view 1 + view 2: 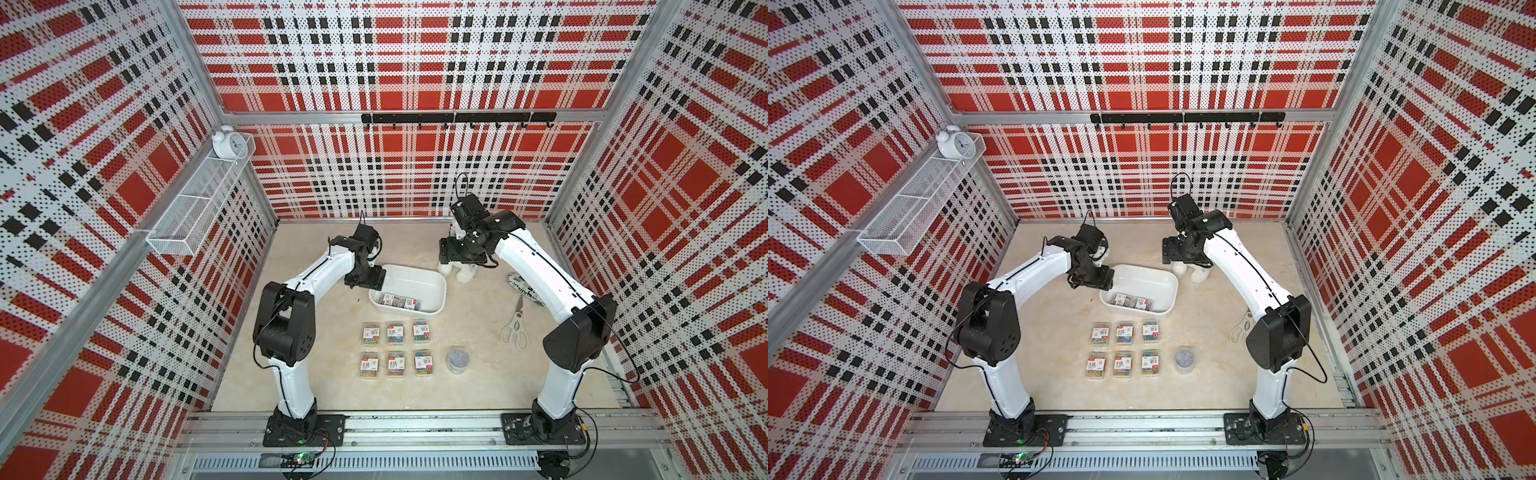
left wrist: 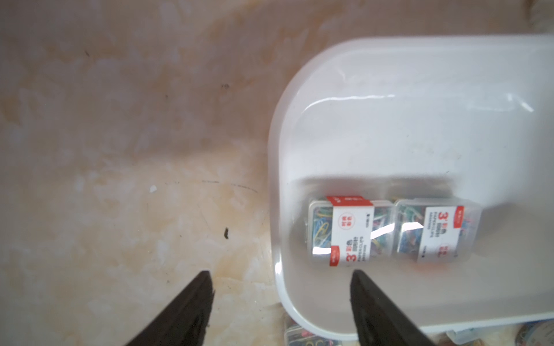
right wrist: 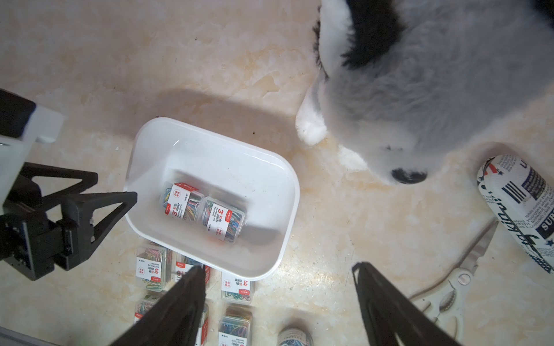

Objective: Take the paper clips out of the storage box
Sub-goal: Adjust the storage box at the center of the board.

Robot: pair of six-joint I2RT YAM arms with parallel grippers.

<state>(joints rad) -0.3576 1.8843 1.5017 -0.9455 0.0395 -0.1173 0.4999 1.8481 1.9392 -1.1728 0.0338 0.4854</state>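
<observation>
The storage box (image 1: 415, 282) is a shallow white tub in the middle of the table, seen in both top views. Two clear cases of paper clips (image 1: 401, 302) lie side by side inside it, by its near wall (image 2: 350, 230). Several more cases (image 1: 395, 332) lie in two rows on the table in front of the box. A round clear tub (image 1: 457, 359) stands to their right. My left gripper (image 2: 281, 272) is open above the box's left rim, one finger over the table and one over the box floor. My right gripper (image 3: 278, 266) is open and empty, high above the table right of the box.
A grey and white plush dog (image 3: 419, 90) sits behind the box at the back right. White scissors (image 1: 515, 328) and a printed rolled pack (image 1: 525, 291) lie at the right. A wire-mesh basket (image 1: 195, 208) with an alarm clock (image 1: 226, 143) hangs on the left wall.
</observation>
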